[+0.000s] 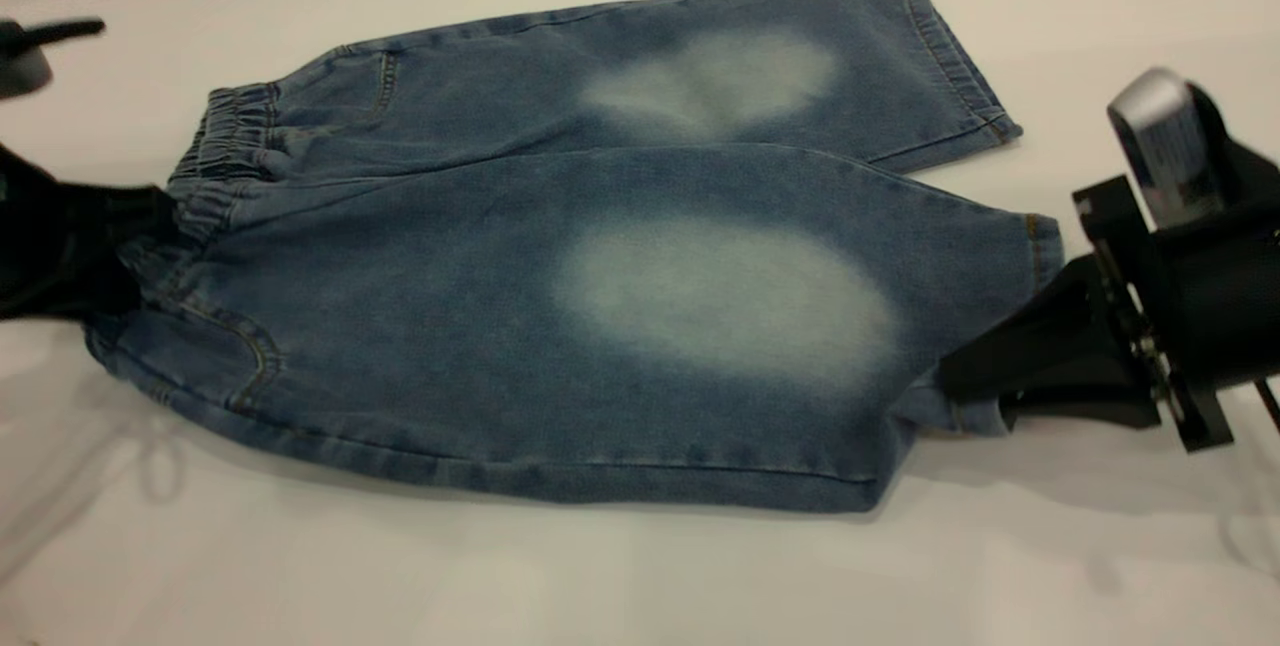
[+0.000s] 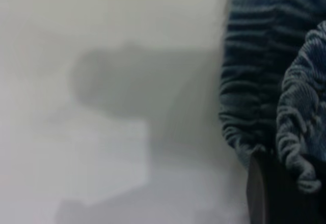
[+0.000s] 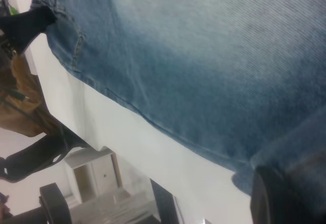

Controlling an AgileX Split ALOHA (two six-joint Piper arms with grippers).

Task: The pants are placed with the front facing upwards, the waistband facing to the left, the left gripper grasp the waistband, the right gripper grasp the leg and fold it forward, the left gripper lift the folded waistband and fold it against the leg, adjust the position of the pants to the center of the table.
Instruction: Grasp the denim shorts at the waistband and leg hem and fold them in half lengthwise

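Note:
The blue denim pants (image 1: 600,326) lie flat on the white table (image 1: 640,576), front up, pale ovals showing, with the waistband (image 1: 215,161) at the left. My left gripper (image 1: 140,246) is at the waistband's near corner, shut on the ruched band (image 2: 254,81), which bunches over its finger (image 2: 265,193). My right gripper (image 1: 950,391) is at the hem of the near leg (image 1: 730,306), shut on the cuff. In the right wrist view the denim (image 3: 204,71) drapes over its finger (image 3: 275,198). The far leg (image 1: 720,76) lies flat behind.
Part of my left arm shows at the far left. In the right wrist view the table edge (image 3: 97,132) runs close to the pants, with a white cabinet (image 3: 94,175) and black frame parts beyond it. Bare tabletop lies in front of the pants.

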